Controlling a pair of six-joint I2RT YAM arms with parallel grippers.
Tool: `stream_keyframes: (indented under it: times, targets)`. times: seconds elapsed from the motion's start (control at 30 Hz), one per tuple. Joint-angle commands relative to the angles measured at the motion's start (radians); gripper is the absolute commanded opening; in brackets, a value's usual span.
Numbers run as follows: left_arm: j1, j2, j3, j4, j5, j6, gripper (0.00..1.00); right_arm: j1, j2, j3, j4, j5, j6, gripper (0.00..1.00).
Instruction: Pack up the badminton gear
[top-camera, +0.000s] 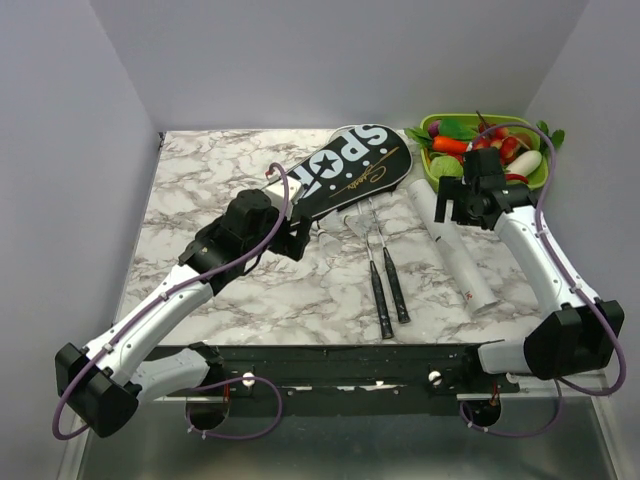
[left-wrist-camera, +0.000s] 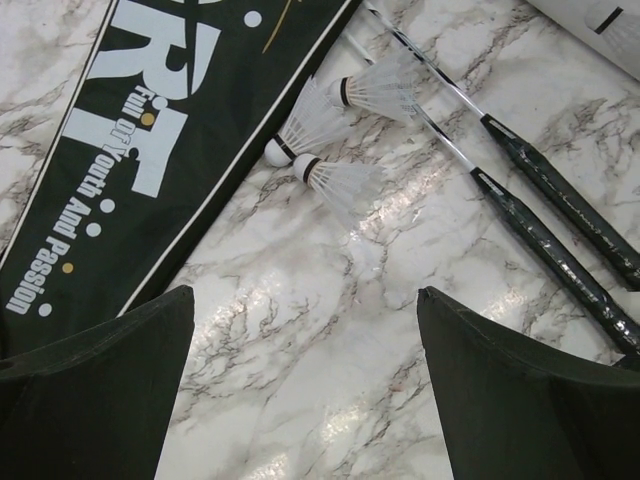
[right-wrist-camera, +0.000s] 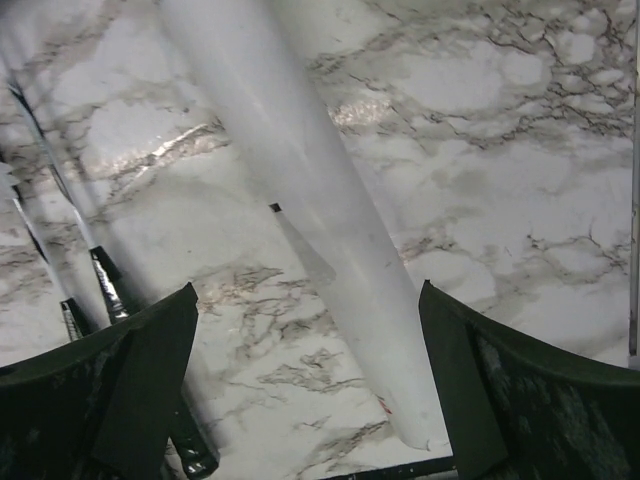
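Left gripper (left-wrist-camera: 305, 300) hangs wide open and empty well above the marble-patterned worktop (left-wrist-camera: 300, 400). The long black teardrop-shaped fabric cover lettered SPORT in white (left-wrist-camera: 120, 150) lies flat to its left. The two slim rackets with black handles and thin silvery shafts (left-wrist-camera: 560, 200) lie side by side off to its right, not in the cover yet.

Three white feathered shuttlecocks (left-wrist-camera: 310, 125) sit right ahead of it, bunched up against the shafts. So my worry is that a reach for a racket from here sweeps them away or squashes the feathers. The shafts are skinny and flat on the worktop too, so a pinch could just skid off. And the cover looks flat and shut, so pushing a racket in probably shoves the whole thing around.

Right gripper (right-wrist-camera: 307, 295), also spread wide with nothing in it, hovers over a long white plastic tube (right-wrist-camera: 300, 180). It's round, so one nudge and I'd guess it rolls.
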Motion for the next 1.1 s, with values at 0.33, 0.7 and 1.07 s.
stream_keyframes:
  times: [0.33,0.7,1.07]
  targets:
    - [-0.02,-0.003,0.028,-0.043,0.121,-0.048,0.99,-0.072,0.123,-0.107,-0.043,-0.118,-0.038,1.0]
    - [-0.024,0.008,0.031,-0.047,0.147,-0.05,0.99,-0.122,0.248,-0.087,-0.046,-0.075,-0.03,1.0]
    - [-0.024,0.006,0.034,-0.06,0.136,-0.046,0.99,-0.122,0.378,-0.084,-0.026,-0.174,-0.046,1.0]
